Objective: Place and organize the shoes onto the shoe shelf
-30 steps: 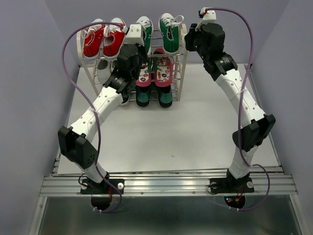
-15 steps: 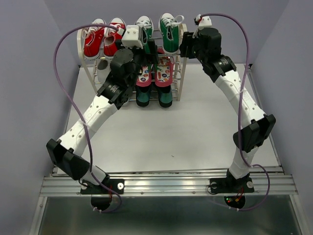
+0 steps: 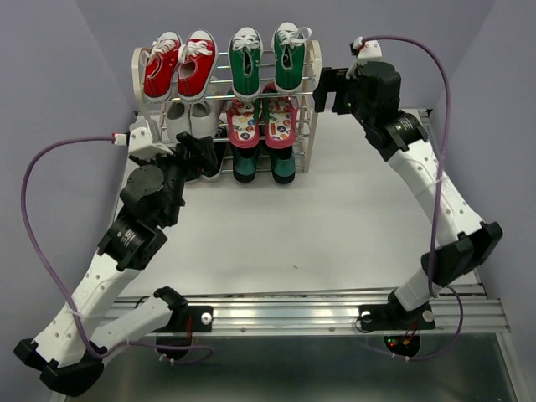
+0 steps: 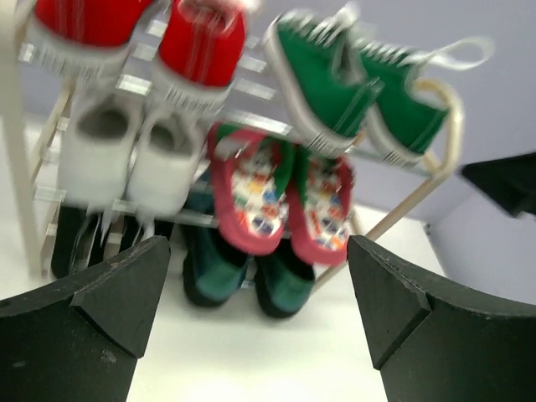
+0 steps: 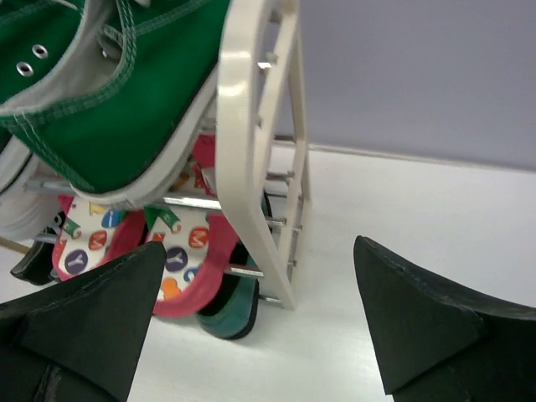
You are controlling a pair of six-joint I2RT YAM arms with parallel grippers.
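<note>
The shoe shelf (image 3: 311,126) stands at the back of the table. Green canvas sneakers (image 3: 266,60) sit on its top tier at the right, pink flip-flops (image 3: 262,122) on the middle tier, and dark green loafers (image 3: 264,166) at the bottom. My left gripper (image 3: 199,156) hangs open in front of the shelf's left half and holds nothing. In the left wrist view, the sneakers (image 4: 352,92), flip-flops (image 4: 280,201) and loafers (image 4: 251,272) lie beyond the open left gripper (image 4: 260,310). My right gripper (image 3: 325,89) is open just right of the shelf, beside the right sneaker (image 5: 109,92) and the side frame (image 5: 251,167).
Red sneakers (image 3: 177,67) fill the top tier's left half, with white sneakers (image 3: 186,113) below them and dark shoes (image 4: 79,243) under those. Purple walls stand close on the left, back and right. The white table (image 3: 335,218) stretches in front of the shelf.
My left gripper opened and drew back from the shelf's top tier toward the near left. My right gripper opened and shifted slightly right, away from the right green sneaker.
</note>
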